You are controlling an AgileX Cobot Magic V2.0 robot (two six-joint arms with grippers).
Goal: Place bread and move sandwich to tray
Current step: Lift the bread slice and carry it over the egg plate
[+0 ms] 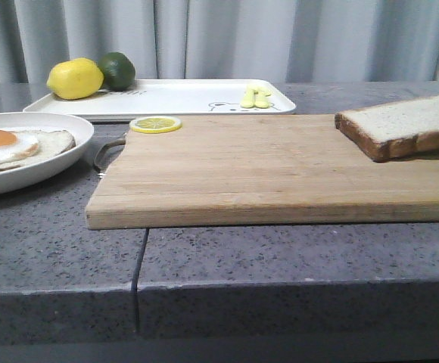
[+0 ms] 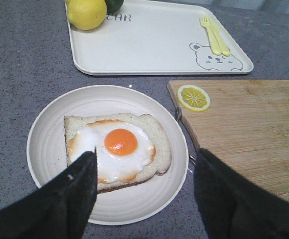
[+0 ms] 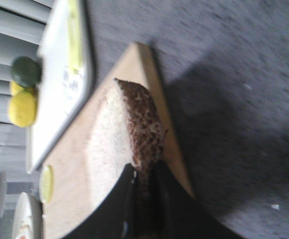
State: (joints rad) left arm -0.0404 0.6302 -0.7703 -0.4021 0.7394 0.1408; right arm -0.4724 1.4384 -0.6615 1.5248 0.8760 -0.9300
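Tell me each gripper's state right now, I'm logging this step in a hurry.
Left gripper: open, hovering over the sandwich on its plate, holding nothing.
Right gripper: closed on the bread at its crust edge, over the cutting board.

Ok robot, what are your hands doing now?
Left gripper open over the sandwich. Right gripper shut on the bread, on the cutting board. Tray holds fruit.

- The bread (image 1: 405,130): thick pale slice with dark brown crust, at the right end of the wooden cutting board (image 1: 265,170), one edge lifted.
- The sandwich (image 2: 117,149): open, one slice topped with fried egg, orange yolk up, on a round white plate (image 2: 50,139) at the tabletop's left edge.
- The tray (image 2: 154,45): flat, white, bear drawing, along the far edge.
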